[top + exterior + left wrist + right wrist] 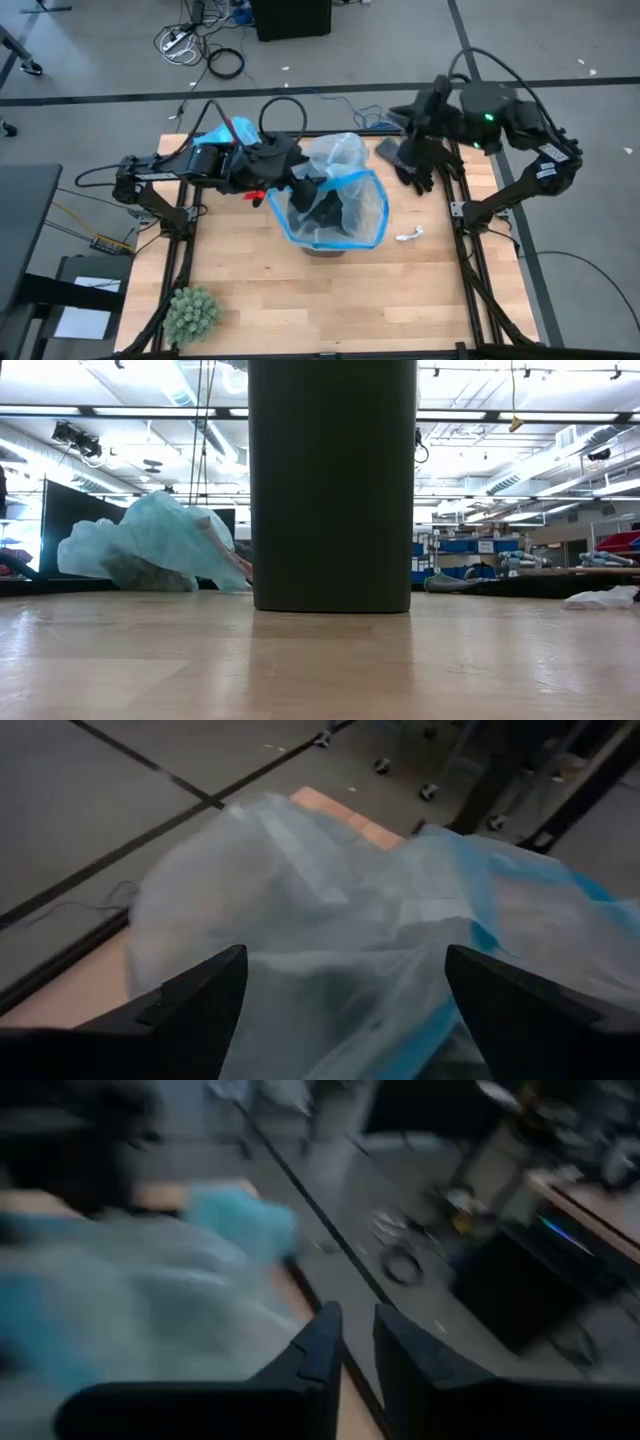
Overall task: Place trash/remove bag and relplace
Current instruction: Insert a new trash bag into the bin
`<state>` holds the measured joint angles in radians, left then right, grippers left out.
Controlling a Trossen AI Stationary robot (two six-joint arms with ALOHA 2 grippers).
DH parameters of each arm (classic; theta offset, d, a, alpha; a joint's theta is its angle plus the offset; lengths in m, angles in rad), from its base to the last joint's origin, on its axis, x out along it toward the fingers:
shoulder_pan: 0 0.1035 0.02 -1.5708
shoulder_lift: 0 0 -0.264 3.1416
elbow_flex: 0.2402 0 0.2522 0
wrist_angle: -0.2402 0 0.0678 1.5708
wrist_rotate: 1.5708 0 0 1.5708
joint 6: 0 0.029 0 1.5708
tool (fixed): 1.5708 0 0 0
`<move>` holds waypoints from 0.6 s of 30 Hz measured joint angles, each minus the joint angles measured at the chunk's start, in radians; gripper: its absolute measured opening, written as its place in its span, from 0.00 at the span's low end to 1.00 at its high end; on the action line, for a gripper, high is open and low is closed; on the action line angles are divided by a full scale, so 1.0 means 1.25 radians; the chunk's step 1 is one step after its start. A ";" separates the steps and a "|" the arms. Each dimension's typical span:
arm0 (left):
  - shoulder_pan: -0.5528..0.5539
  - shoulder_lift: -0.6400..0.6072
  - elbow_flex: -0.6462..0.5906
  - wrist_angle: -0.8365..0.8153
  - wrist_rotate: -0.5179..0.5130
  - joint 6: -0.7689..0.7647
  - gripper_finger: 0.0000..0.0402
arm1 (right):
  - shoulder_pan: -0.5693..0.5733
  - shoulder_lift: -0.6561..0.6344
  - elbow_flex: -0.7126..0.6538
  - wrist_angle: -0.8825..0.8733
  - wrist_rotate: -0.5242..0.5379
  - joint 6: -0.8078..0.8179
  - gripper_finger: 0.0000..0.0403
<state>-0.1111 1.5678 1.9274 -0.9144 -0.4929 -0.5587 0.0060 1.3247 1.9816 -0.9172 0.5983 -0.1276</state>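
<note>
A dark bin (pixel 322 248) stands mid-table, tall in the low view (pixel 332 485). A pale, clear plastic bag with a blue rim (pixel 350 190) is draped over its mouth and bulges up at the far side. My left gripper (pixel 300 186) is open at the bin's far-left rim, with the pale plastic (pixel 330 920) between its spread fingers. The bright sky-blue bag (pixel 224 132) lies crumpled on the table's far left, also in the low view (pixel 150 545). My right gripper (pixel 420 178) hangs far right of the bin, fingers nearly together and empty (pixel 358 1318). My left gripper has its two fingers (pixel 200 1010) standing wide apart on either side of the pale bag's bunched plastic (pixel 340 1000) at the bin's far-left rim. I cannot tell whether they touch it.
A white scrap (pixel 410 236) lies on the table right of the bin. A green spiky plant ball (pixel 190 312) sits at the near left corner. A dark flat piece (pixel 388 150) lies near the far edge by my right gripper. Bare wood lies in front of the bin.
</note>
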 joint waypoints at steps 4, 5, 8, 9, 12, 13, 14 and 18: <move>-0.029 -0.003 0.000 0.046 0.000 0.009 0.87 | -0.100 0.026 0.000 -0.059 -0.096 0.020 0.02; -0.034 -0.005 0.000 0.059 0.000 0.015 0.87 | -0.125 0.034 0.000 -0.069 -0.138 0.019 0.01; -0.045 -0.009 0.000 0.090 0.000 0.024 0.87 | -0.200 0.069 0.000 -0.086 -0.227 0.037 0.01; -0.047 -0.011 0.000 0.096 0.000 0.024 0.87 | -0.223 0.085 0.000 -0.087 -0.256 0.038 0.01; -0.054 -0.015 0.000 0.103 -0.003 0.024 0.87 | -0.271 0.134 -0.001 -0.085 -0.350 0.037 0.00; -0.056 -0.015 0.000 0.108 -0.004 0.024 0.87 | -0.284 0.151 -0.001 -0.083 -0.377 0.037 0.00; -0.059 -0.017 0.000 0.110 -0.004 0.024 0.87 | -0.293 0.170 -0.001 -0.084 -0.407 0.037 0.00; -0.073 -0.019 0.000 0.110 -0.011 0.017 0.87 | -0.312 0.240 -0.001 -0.086 -0.522 0.035 0.00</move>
<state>-0.2029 1.5439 1.9274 -0.7771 -0.5062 -0.5374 -0.3843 1.6247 1.9800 -1.0248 -0.0536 -0.0843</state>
